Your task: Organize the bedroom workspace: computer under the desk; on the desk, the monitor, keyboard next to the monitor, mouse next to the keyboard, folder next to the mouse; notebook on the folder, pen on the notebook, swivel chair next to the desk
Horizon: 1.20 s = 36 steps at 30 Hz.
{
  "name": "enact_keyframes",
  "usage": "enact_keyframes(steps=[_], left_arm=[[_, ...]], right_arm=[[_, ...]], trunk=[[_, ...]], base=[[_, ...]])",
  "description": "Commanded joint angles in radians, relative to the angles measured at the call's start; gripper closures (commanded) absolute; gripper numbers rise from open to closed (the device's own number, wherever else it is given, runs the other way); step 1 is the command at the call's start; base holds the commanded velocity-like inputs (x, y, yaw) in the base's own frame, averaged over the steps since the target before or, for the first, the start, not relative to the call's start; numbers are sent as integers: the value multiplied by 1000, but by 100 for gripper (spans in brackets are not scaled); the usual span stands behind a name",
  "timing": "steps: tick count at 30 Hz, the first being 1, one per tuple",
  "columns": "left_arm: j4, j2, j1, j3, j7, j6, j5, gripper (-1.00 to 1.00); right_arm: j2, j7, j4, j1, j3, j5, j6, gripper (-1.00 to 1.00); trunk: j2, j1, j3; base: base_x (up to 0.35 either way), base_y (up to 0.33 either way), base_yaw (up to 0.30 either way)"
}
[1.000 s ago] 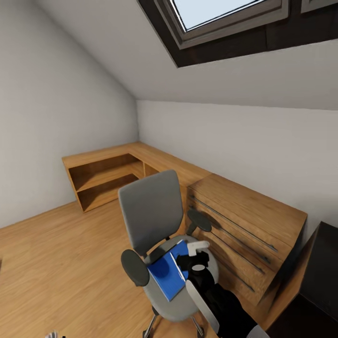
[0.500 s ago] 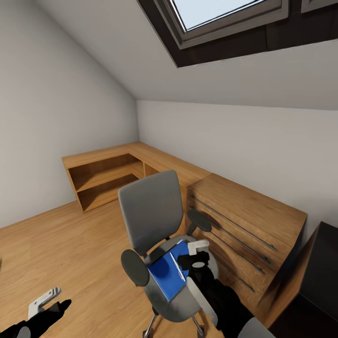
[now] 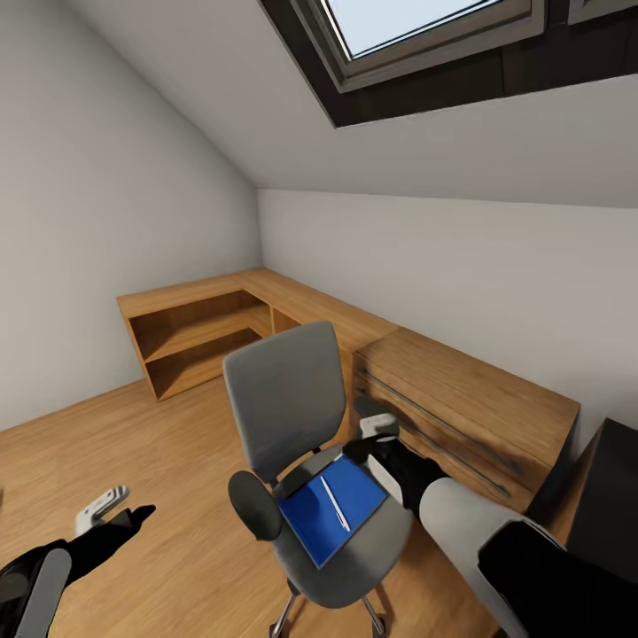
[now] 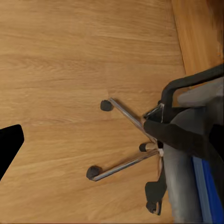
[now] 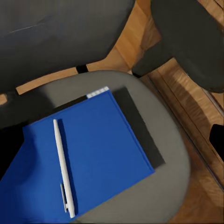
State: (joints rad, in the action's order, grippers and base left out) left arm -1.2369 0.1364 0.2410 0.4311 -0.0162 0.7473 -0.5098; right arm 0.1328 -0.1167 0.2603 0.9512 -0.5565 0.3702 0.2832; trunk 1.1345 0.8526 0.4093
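The folder (image 3: 333, 521) lies flat on the seat of the swivel chair (image 3: 283, 408), and the pen (image 3: 335, 503) rests on top of it, running along its length; in the right wrist view you can see a pale corner poking out from under the folder's far edge, which may be the notebook, though you cannot be sure from here. Your right gripper (image 3: 379, 429) hangs above the far right side of the seat, near the right armrest, apart from the folder and holding nothing; from these views you cannot tell how wide its fingers stand. Your left gripper (image 3: 113, 507) floats over the wooden floor (image 3: 133, 461) to the left of the chair, well apart from everything, with nothing in it; its spread is also unclear. If you mean to lift the folder, deal with the pen first: it is loose and round, so any tilt will probably send it rolling off onto the seat or the floor. Pick the pen by its middle, across its width, or else keep the folder dead level as you raise it. The folder is thin and lies flush on soft upholstery, so come in at its right edge where it nears the seat rim, and slide a finger beneath instead of pressing down. Mind the armrest beside your right wrist, and remember the chair rolls on castors, so push gently.
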Motion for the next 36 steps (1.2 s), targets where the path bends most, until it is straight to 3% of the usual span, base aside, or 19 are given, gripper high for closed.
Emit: enact_keyframes(steps=[1, 3, 8, 17, 23, 25, 27, 36], left_arm=[[-10, -9, 1, 1, -2, 5, -3, -100], [-29, -37, 1, 4, -2, 2, -1, -100], [-80, -66, 2, 9, -2, 3, 0, -100], [-105, -74, 3, 10, -13, 5, 18, -100], [-103, -77, 3, 11, -33, 3, 71, -100], [-89, -79, 3, 10, -40, 0, 114, -100], [-84, -83, 3, 10, -42, -1, 130, -100], [-81, -86, 3, 10, -45, -2, 141, -100]], right_arm=[[1, 6, -2, 2, -9, 10, 5, -100], [5, 30, -10, 5, -12, 11, 5, -100], [9, 53, -48, 5, -14, 12, 15, -100], [7, 57, -67, 4, -11, 13, 16, -100], [7, 57, -68, 3, -11, 12, 12, -100], [8, 58, -65, 2, -12, 11, 8, -100], [8, 58, -62, 2, -13, 12, 6, -100], [8, 57, -59, 1, -14, 13, 6, -100]], trunk=[[1, 0, 1], [1, 0, 1], [8, 4, 4], [71, 38, 33], [113, 61, 51], [127, 69, 58], [141, 77, 64], [204, 111, 92]], base=[[0, 0, 0], [0, 0, 0], [0, 0, 0], [0, 0, 0], [0, 0, 0], [0, 0, 0], [0, 0, 0], [0, 0, 13]])
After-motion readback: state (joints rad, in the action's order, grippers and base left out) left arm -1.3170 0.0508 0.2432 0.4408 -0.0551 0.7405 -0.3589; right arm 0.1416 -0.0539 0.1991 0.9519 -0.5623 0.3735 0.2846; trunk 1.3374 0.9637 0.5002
